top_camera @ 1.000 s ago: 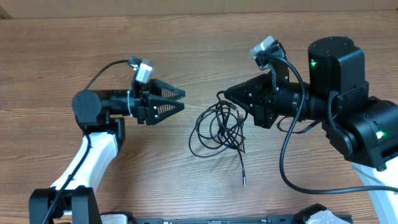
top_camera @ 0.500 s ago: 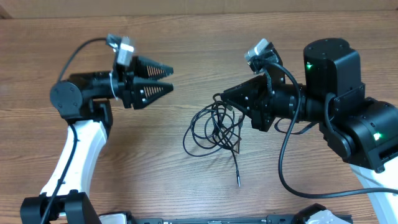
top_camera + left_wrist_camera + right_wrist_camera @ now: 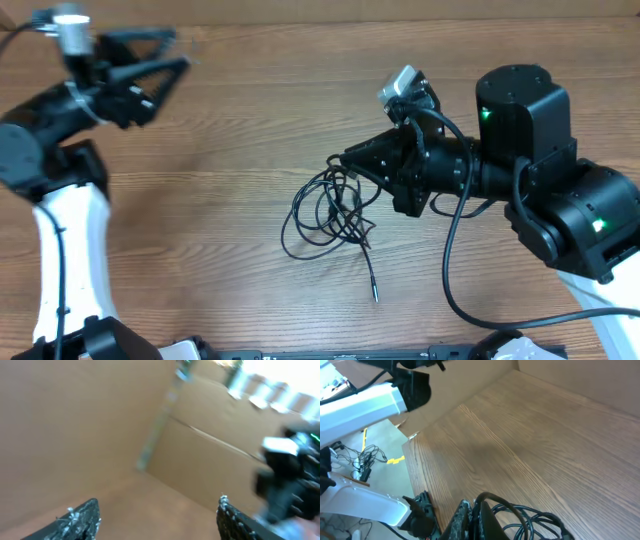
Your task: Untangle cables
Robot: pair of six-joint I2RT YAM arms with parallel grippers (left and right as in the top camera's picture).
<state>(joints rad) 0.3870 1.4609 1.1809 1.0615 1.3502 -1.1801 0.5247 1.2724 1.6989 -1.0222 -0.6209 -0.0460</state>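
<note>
The black cable tangle (image 3: 325, 205) is pinched by the closed right gripper (image 3: 348, 160); the left gripper (image 3: 178, 50) is wide open, empty; its outer loop (image 3: 288, 222) should be drawn apart slowly.

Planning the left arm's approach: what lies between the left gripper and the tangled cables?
Nothing but bare table between left gripper and cables, per the overhead view.
</note>
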